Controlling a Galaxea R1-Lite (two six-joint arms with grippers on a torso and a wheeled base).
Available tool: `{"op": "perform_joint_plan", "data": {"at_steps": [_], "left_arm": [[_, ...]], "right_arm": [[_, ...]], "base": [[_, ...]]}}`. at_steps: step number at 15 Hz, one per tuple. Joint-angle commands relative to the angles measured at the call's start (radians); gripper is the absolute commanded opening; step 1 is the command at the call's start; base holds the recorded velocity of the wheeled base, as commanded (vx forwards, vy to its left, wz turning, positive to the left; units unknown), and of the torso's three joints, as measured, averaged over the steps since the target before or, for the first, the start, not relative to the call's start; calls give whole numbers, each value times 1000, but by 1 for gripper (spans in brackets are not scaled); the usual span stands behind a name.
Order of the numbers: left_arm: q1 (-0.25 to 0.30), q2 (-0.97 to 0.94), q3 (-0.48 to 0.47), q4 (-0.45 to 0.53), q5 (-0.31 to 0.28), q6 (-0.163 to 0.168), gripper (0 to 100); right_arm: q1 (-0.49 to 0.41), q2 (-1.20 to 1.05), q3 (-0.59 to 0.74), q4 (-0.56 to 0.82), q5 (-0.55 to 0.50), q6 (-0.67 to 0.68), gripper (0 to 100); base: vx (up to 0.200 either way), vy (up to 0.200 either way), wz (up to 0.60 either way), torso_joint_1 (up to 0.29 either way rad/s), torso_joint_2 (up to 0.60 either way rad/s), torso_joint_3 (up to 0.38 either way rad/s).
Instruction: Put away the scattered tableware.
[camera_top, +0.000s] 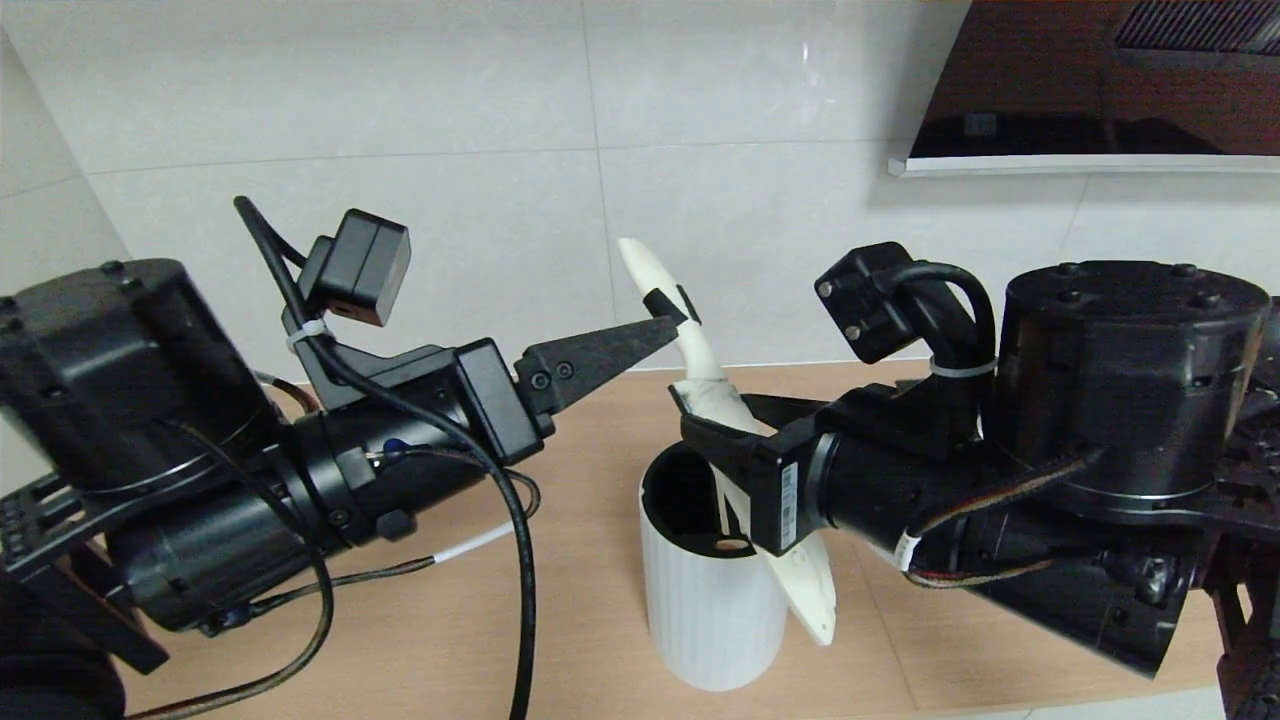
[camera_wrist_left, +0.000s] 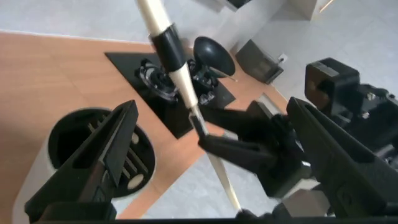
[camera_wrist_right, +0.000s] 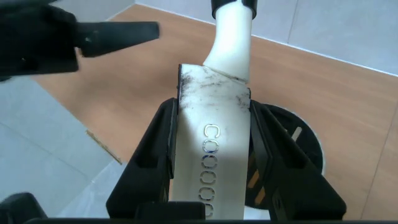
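A white knife with a black band on its handle is tilted above a white ribbed utensil holder (camera_top: 705, 610) on the wooden counter. My right gripper (camera_top: 715, 425) is shut on the knife's blade (camera_wrist_right: 214, 146), whose lower end hangs outside the holder's rim. My left gripper (camera_wrist_left: 211, 109) is open, one finger (camera_wrist_left: 102, 152) on each side of the knife handle (camera_wrist_left: 168, 43), and one fingertip (camera_top: 660, 330) is at the black band. The holder (camera_wrist_left: 37, 168) is empty.
The wooden counter (camera_top: 420, 640) runs back to a white tiled wall (camera_top: 500, 120). A dark range hood (camera_top: 1090, 90) hangs at the upper right. A black panel with a burner-like fixture (camera_wrist_left: 158, 84) lies beyond the holder.
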Motion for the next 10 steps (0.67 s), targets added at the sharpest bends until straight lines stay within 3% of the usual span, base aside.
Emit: {"op": "perform_joint_plan", "data": {"at_steps": [1,10], "left_arm": [[-8,49,-7,-12,25,-1,100],[-17,57,-5,-32,42,-1,100]], "right_arm": [[27,8,11,-1,1,2,0],[69,31,35,-41,1,5,0]], "base": [[0,0,0,0,0,0],[0,0,0,0,0,0]]}}
